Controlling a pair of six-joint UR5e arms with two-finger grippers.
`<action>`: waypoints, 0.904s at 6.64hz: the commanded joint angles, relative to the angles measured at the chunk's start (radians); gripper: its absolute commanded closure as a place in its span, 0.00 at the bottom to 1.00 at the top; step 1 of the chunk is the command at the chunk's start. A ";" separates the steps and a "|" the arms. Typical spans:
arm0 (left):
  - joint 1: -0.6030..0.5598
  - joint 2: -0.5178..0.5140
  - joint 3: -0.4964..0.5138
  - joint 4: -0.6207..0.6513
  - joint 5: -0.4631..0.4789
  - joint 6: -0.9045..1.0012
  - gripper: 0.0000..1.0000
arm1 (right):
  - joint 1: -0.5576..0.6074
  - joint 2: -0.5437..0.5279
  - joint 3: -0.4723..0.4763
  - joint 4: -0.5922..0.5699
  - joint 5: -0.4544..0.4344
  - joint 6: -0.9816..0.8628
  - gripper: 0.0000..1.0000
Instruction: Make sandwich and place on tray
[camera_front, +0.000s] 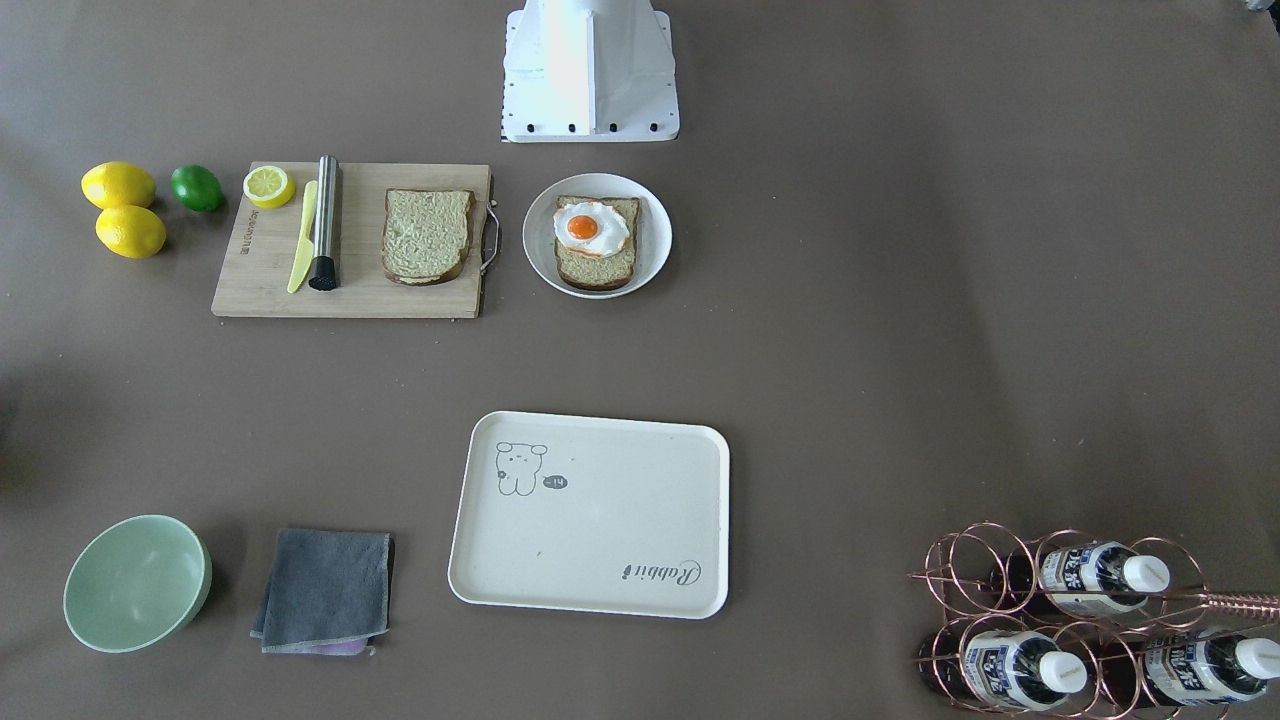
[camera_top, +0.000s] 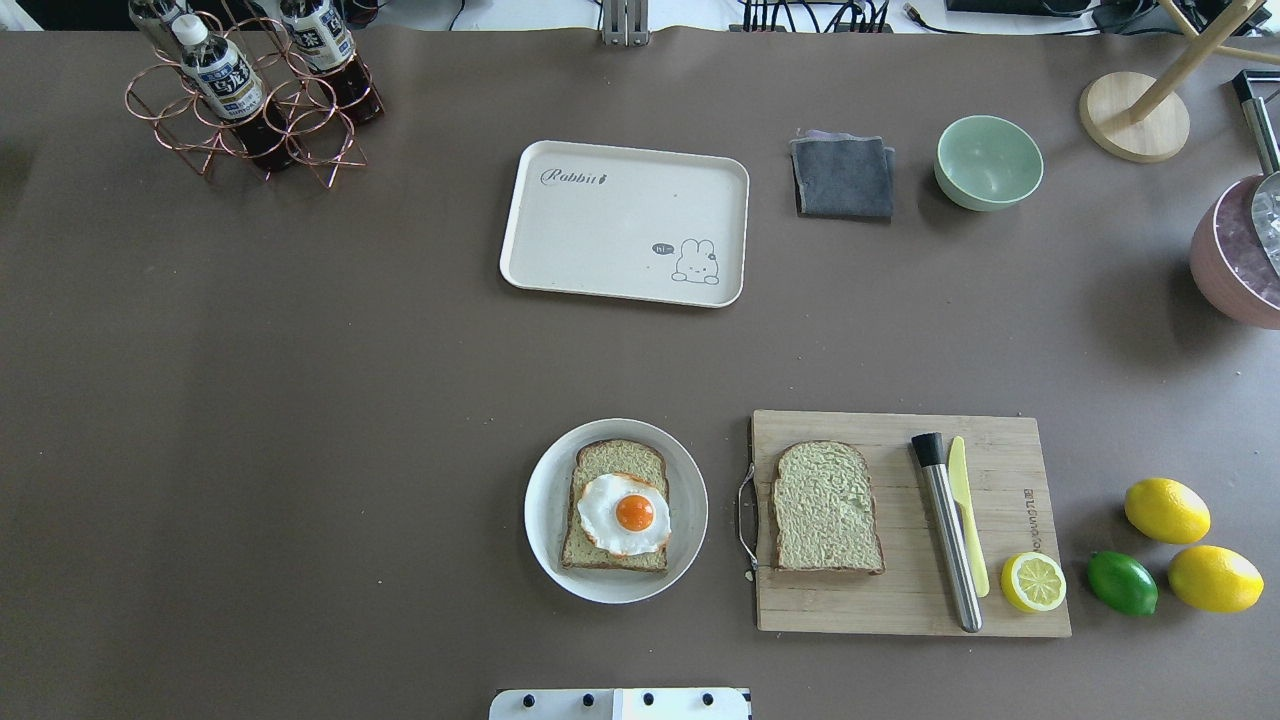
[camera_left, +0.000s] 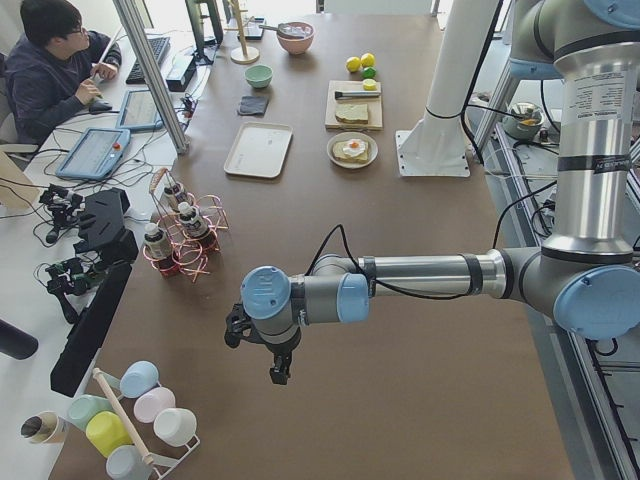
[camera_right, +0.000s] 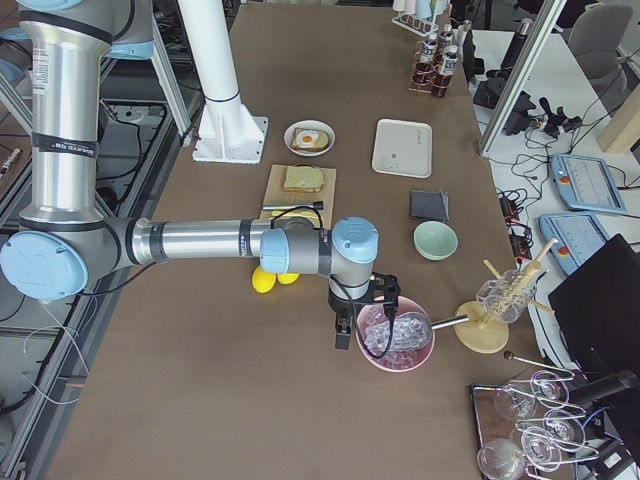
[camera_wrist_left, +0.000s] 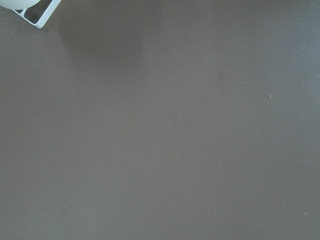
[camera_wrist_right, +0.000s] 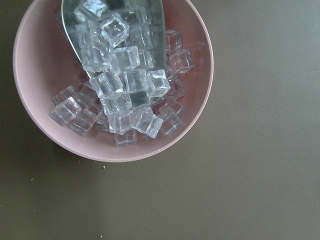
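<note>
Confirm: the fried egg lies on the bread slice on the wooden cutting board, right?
No. The fried egg lies on the bread slice on the round white plate; the other slice, on the cutting board, is bare, as the overhead exterior view shows.

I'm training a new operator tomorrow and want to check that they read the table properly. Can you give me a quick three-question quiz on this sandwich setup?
1. True or false: the fried egg lies on a bread slice on the round plate.
2. Where is the bare bread slice? A) tray B) cutting board C) green bowl
3. How many whole lemons lie beside the lime?
Key: 1 true; 2 B; 3 two.
</note>
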 joint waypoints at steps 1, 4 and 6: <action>0.001 0.002 -0.002 0.000 0.000 0.000 0.03 | 0.000 -0.002 0.002 0.001 0.001 0.000 0.00; 0.001 0.002 -0.003 0.000 -0.001 0.000 0.03 | -0.001 -0.005 0.003 0.000 0.003 0.000 0.00; -0.001 -0.007 -0.012 0.003 -0.020 -0.002 0.03 | -0.001 -0.005 0.003 0.001 0.005 0.000 0.00</action>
